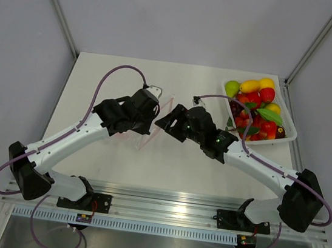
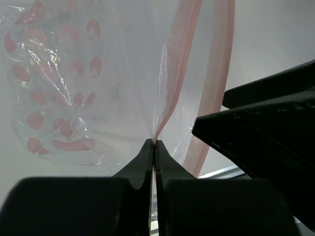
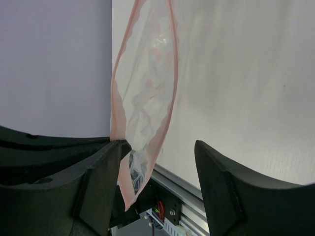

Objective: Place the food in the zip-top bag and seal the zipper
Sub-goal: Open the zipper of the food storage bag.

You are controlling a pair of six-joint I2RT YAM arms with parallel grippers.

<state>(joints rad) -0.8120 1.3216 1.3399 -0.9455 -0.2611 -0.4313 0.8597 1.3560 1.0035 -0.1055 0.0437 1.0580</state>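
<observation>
The clear zip-top bag (image 1: 155, 124) hangs above the table's middle between my two grippers. My left gripper (image 2: 155, 143) is shut on one lip of its mouth, on the pink-red zipper (image 2: 174, 73). The bag's mouth gapes open in the right wrist view (image 3: 145, 98). My right gripper (image 3: 160, 150) is open and empty, its left finger (image 3: 106, 167) touching the bag's pink edge. In the top view the right gripper (image 1: 165, 121) sits just right of the bag and the left gripper (image 1: 149, 111) just left. The food (image 1: 257, 108) lies heaped in the white tray.
The white tray (image 1: 292, 133) stands at the table's right rear, close behind my right arm. An aluminium rail (image 1: 168, 198) runs along the near edge. Grey walls enclose the table on both sides and at the back.
</observation>
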